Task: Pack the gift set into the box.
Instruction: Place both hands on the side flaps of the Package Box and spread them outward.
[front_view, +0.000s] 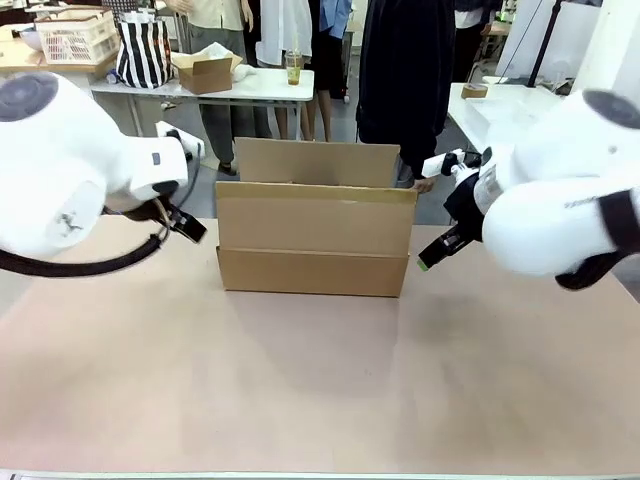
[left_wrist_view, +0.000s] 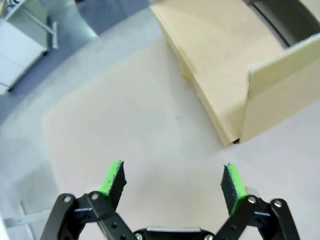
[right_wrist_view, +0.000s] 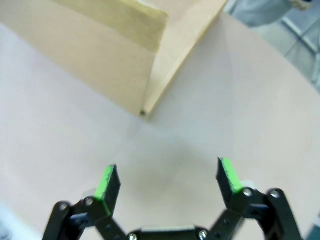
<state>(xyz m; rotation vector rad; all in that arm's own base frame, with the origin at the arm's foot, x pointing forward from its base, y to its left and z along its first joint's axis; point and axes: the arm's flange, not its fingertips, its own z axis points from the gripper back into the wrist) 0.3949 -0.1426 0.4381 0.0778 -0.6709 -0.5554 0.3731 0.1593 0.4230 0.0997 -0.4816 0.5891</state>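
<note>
At table centre, front view: the box stands between both arms, flaps raised. Left wrist view: left hand spread, holding nothing, over bare table near a box corner. Right wrist view: right hand likewise spread, box corner ahead

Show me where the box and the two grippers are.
box (front_view: 312, 272), front view, front wall.
left gripper (left_wrist_view: 173, 170), left wrist view, between its fingertips.
right gripper (right_wrist_view: 167, 170), right wrist view, between its fingertips.
</note>
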